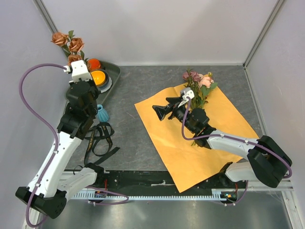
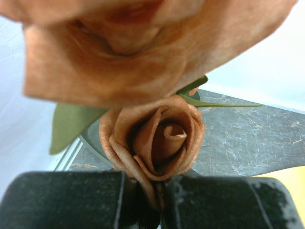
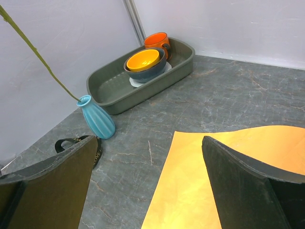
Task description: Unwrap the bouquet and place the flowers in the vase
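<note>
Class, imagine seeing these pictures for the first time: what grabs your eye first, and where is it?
The bright orange paper sheet lies spread right of centre, with pink and mauve roses at its far edge. At far left, the left hand grips rust-brown roses whose stem reaches the mouth of the teal vase.

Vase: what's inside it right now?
A green stem enters the mouth of the vase, leaning left; how deep it reaches is hidden by the opaque wall.

Left tool [image 2: 151, 199] clamped, right tool [image 3: 150, 183] wide.
</note>
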Robot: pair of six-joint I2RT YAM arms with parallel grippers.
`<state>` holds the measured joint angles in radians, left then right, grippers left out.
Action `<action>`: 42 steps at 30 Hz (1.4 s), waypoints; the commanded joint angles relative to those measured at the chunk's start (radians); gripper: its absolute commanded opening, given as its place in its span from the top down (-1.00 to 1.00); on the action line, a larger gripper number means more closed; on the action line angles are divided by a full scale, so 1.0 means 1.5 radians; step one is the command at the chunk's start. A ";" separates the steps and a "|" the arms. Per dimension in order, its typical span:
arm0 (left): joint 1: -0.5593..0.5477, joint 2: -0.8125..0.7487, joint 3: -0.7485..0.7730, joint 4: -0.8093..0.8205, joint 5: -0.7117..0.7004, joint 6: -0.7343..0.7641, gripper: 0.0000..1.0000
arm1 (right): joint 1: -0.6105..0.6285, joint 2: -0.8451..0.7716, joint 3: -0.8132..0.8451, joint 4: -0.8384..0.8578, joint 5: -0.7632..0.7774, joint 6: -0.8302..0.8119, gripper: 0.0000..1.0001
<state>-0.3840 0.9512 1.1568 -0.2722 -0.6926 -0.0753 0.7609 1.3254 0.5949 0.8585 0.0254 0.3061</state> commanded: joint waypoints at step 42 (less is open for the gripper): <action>0.128 0.105 -0.151 0.109 0.031 -0.182 0.93 | -0.006 0.023 0.008 0.024 0.003 -0.005 -0.96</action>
<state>-0.2092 1.0897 0.9226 -0.1402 -0.6498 -0.2928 0.7551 1.3582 0.5953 0.8577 0.0250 0.3058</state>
